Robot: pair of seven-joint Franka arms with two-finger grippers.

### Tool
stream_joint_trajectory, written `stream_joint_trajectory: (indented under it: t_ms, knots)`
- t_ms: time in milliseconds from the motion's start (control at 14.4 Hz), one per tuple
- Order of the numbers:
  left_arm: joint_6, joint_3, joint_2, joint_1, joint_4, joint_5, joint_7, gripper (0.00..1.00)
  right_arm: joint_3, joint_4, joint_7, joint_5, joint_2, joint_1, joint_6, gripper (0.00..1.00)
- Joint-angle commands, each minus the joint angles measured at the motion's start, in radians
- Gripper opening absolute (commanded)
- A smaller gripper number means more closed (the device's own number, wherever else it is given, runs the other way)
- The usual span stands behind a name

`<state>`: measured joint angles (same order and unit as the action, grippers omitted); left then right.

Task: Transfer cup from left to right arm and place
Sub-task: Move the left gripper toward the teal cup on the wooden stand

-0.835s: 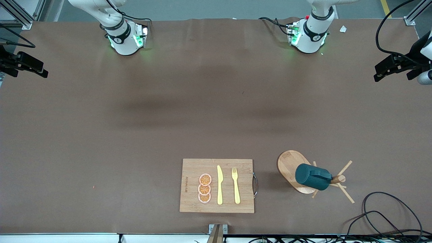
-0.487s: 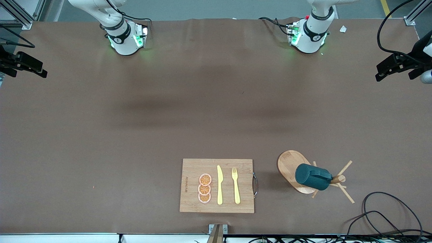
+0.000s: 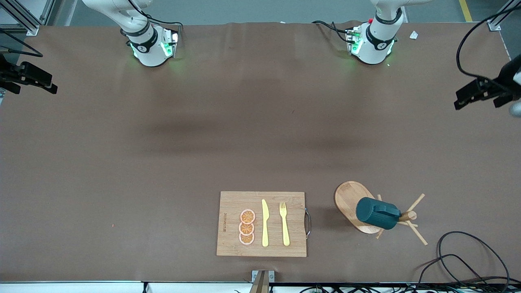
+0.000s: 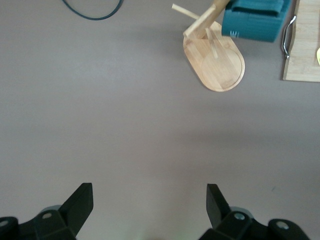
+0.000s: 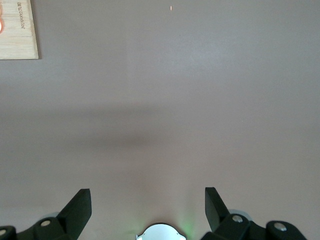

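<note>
Brown tabletop stretches wide; the dark teal ribbed mug (image 3: 377, 213) hangs on a wooden peg stand (image 3: 353, 205) near the front camera, toward the left arm's end. The left gripper (image 4: 150, 210), fingers spread, should descend squarely and lift along the peg. The right gripper (image 5: 148, 210) waits, fingers spread, over bare table.

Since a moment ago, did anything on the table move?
Only the left hand moved: it drifted a little lower in the front view, over the bare table at the left arm's end, fingers open and empty. The right hand waits, open. The cup hangs on its wooden rack, untouched.
</note>
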<state>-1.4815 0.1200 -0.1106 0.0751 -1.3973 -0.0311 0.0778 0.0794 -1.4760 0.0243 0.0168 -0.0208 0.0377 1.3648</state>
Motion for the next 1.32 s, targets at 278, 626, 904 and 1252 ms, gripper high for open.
stream_joint_trajectory:
  t_ms: [278,626,904,1252]
  knots:
    - [-0.164,0.007,-0.197,-0.015,0.116,-0.009,0.077,1.0,-0.001,-0.013,0.013,-0.012,-0.021,0.008,0.007,1.0]
    - [-0.212,0.021,-0.323,-0.035,0.189,0.052,0.314,1.0,0.0,-0.013,0.011,-0.008,-0.019,0.007,0.022,1.0]
    - [-0.287,0.021,-0.388,-0.047,0.192,0.137,0.56,1.0,0.0,-0.013,0.011,-0.005,-0.019,0.007,0.02,1.0]
    - [-0.416,0.007,-0.428,-0.021,0.19,0.35,0.678,0.85,0.0,-0.013,0.009,-0.005,-0.021,0.005,0.019,1.0]
